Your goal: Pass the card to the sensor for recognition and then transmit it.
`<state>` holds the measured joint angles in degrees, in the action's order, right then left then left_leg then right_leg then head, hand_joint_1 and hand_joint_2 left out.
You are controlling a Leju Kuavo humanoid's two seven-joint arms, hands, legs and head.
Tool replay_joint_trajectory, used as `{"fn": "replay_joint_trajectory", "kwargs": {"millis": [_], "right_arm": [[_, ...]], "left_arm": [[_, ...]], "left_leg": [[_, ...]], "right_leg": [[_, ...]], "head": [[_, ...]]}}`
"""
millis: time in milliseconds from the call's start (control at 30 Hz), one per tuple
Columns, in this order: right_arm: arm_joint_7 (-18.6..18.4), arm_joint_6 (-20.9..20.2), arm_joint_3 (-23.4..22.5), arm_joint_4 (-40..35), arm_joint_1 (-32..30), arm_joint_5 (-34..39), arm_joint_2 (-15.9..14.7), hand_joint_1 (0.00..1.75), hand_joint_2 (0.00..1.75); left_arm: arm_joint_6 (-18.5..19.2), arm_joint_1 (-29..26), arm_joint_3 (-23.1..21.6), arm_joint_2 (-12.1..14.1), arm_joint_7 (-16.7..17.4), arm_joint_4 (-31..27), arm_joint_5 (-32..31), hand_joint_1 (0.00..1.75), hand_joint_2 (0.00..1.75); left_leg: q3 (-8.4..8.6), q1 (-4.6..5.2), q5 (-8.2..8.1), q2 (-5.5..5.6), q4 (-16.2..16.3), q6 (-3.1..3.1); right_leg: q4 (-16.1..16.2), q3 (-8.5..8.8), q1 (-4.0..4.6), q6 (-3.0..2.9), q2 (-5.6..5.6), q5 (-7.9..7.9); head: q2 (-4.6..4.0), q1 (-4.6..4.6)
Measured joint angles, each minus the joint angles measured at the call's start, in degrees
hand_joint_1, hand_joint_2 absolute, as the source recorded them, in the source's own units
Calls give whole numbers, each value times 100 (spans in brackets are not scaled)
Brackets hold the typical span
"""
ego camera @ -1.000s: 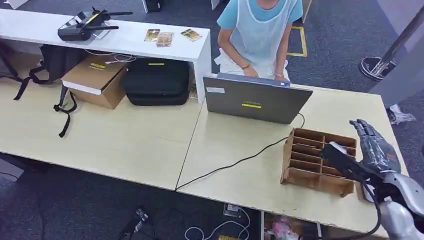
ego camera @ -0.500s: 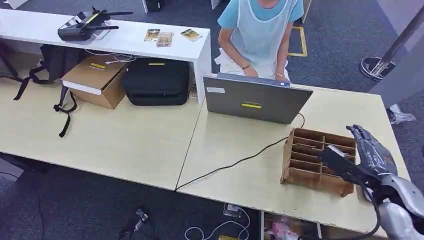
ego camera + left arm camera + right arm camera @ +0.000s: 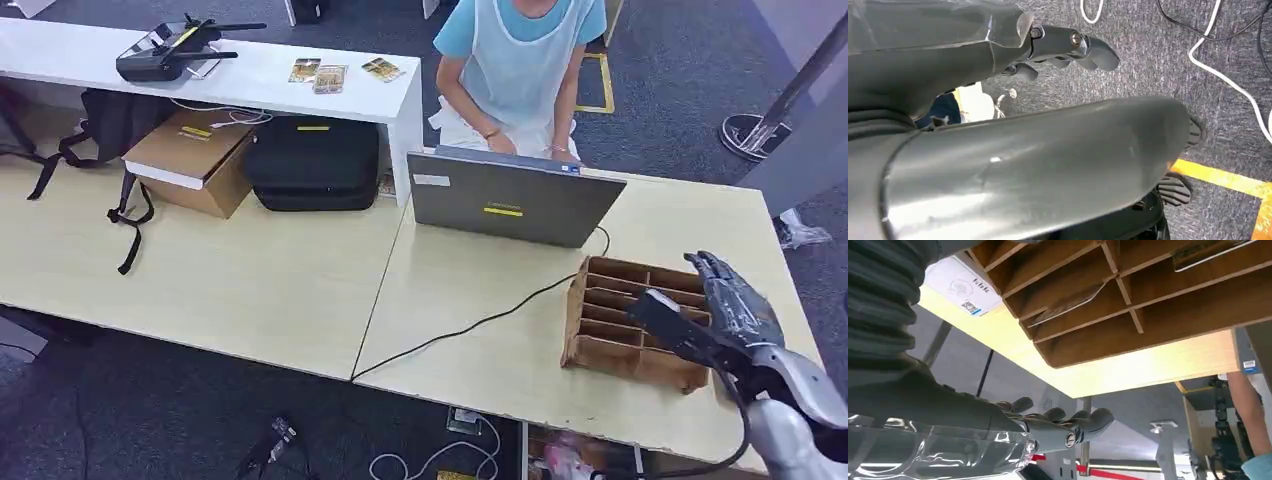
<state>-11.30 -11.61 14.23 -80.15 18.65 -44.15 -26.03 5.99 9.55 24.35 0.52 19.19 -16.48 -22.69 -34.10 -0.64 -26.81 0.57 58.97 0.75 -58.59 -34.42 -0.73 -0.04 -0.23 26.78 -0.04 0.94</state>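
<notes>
On the far left, a white counter (image 3: 250,75) carries a black controller (image 3: 165,50) and a few small packets (image 3: 330,72); below it sit a cardboard box (image 3: 190,160) and a black case (image 3: 313,163). The pale wood surface (image 3: 250,280) stretches wide and bare across the left and middle, a seam dividing its two halves, its near edge dropping to dark carpet. Right of the seam, a grey laptop (image 3: 510,197) stands at the far edge, a person (image 3: 520,60) seated behind it. A black cable (image 3: 470,325) runs from the near edge towards the laptop. Further right, a wooden slotted rack (image 3: 632,320) lies close to the near right corner; a card (image 3: 1068,302) rests in one of its compartments. The right robot hand (image 3: 738,305) hovers at the rack's right end, fingers extended and apart, grasping nothing. The left robot hand (image 3: 1068,47) hangs over carpet, fingers loosely curled, empty.
</notes>
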Motion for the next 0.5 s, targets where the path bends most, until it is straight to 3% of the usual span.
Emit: {"fn": "replay_joint_trajectory", "kwargs": {"millis": [500], "right_arm": [[-70,4,29,205,-26,-13,2,0,175]], "left_arm": [[7,78,-13,-20,0,0,-101,0,0]], "left_leg": [[2,0,0,0,0,0]], "right_leg": [[-1,0,0,0,1,0]], "head": [[0,0]]}}
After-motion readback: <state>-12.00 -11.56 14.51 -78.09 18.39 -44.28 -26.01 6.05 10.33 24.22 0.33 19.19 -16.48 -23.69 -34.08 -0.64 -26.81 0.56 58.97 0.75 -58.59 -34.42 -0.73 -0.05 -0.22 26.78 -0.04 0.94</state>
